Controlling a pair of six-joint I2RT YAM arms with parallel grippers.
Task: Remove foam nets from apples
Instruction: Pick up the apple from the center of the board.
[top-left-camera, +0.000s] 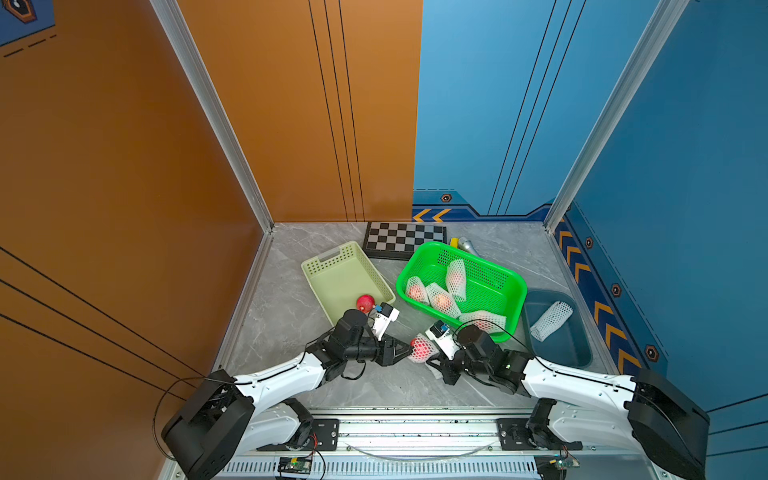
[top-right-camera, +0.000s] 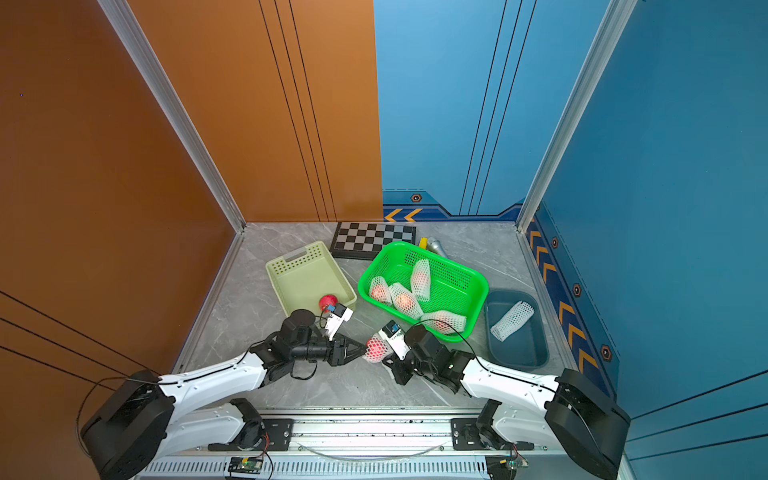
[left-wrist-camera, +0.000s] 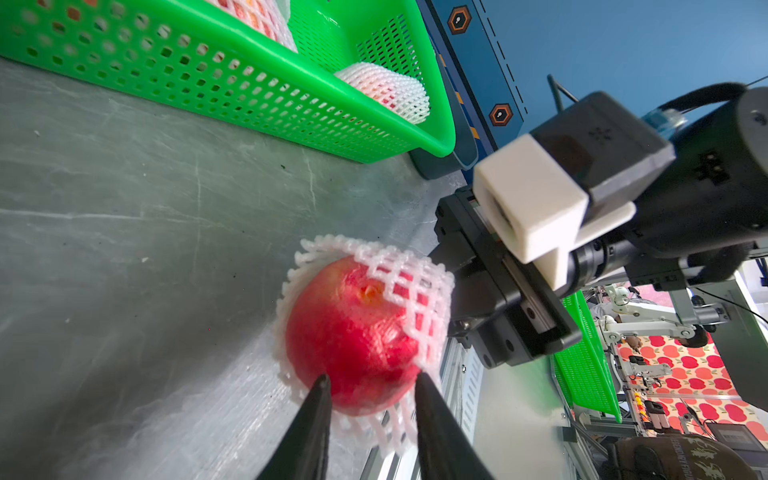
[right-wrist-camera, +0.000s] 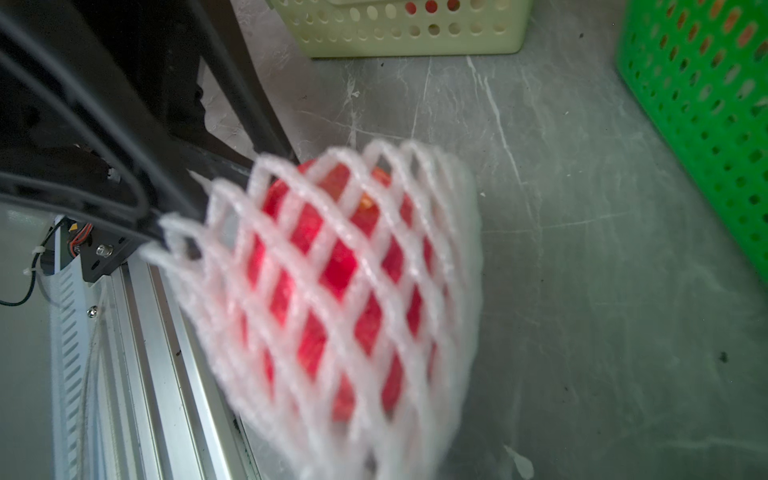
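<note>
Your left gripper (left-wrist-camera: 370, 378) is opening at the apple's bared end. Your right gripper (top-left-camera: 433, 359) is clamped tight on the foam net (left-wrist-camera: 419, 286).

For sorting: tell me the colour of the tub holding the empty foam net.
Dark teal-blue; the tub shows best in a top view.

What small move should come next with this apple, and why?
Probably open the left gripper wider and take the apple by its bare end: the right is shut on the foam net, so the net can then be pulled off.
</note>
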